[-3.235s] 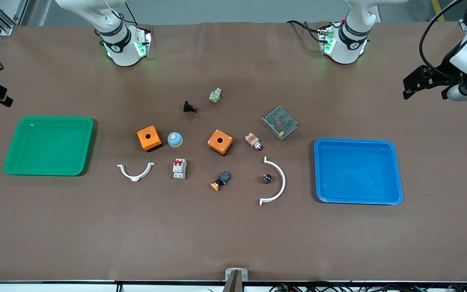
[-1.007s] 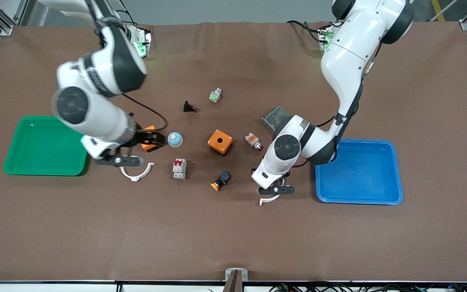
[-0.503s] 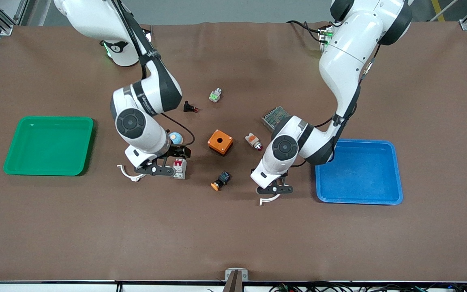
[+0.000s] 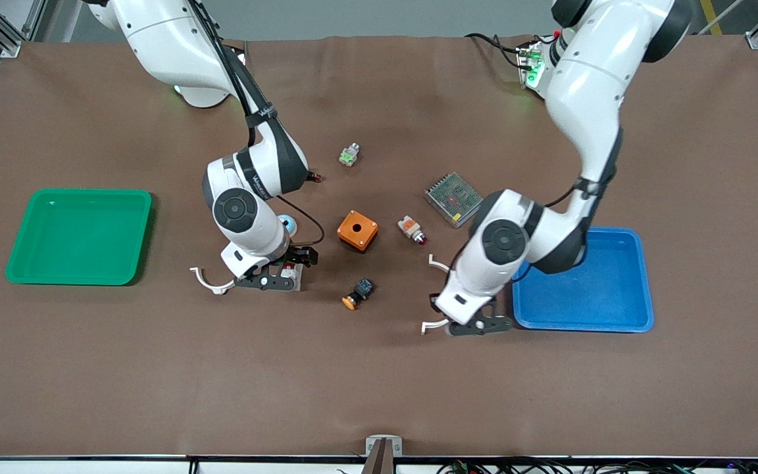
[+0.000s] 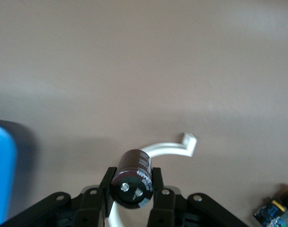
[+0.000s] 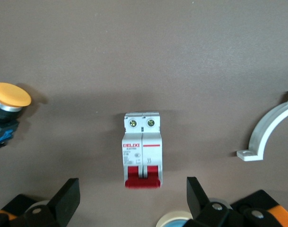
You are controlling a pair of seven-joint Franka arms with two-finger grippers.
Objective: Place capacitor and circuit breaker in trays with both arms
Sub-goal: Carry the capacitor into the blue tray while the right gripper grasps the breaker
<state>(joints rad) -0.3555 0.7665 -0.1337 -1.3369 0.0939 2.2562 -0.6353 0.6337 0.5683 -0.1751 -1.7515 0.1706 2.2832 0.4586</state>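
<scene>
1. The left gripper [image 4: 478, 324] is in the air over the brown table cover [image 4: 379, 382], over the end of the large white curved plastic bracket [image 4: 433, 325] that lies nearer to the front camera, close to the blue plastic tray [image 4: 642, 276].
2. Its fingers [image 5: 107, 189] are clenched on the capacitor [image 5: 132, 178], a small dark cylinder with a shiny silvery top; in the left wrist view it is lifted, with the bracket [image 5: 167, 149] and the table below it.
3. In the front view the capacitor is hidden under this gripper.
4. The right gripper [image 4: 280, 276] is well above the circuit breaker [image 6: 142, 150], a small white-grey rectangular block with red toggle switches on one end.
5. Its fingers [image 6: 66, 201] are released and stand wide above the block, not touching it.
6. The circuit breaker [image 4: 292, 271] lies flat on the table. Taking 12 o'clock as the direction of the robots' bases, it is at about 7 o'clock from the orange square box with a round hole [image 4: 356, 231].
7. The black push-button with an orange cap [image 4: 357, 293] lies at about 4 o'clock from the circuit breaker, near it.
8. The small white curved bracket [image 4: 206, 282] lies beside the circuit breaker, toward the green plastic tray [image 4: 17, 263].
</scene>
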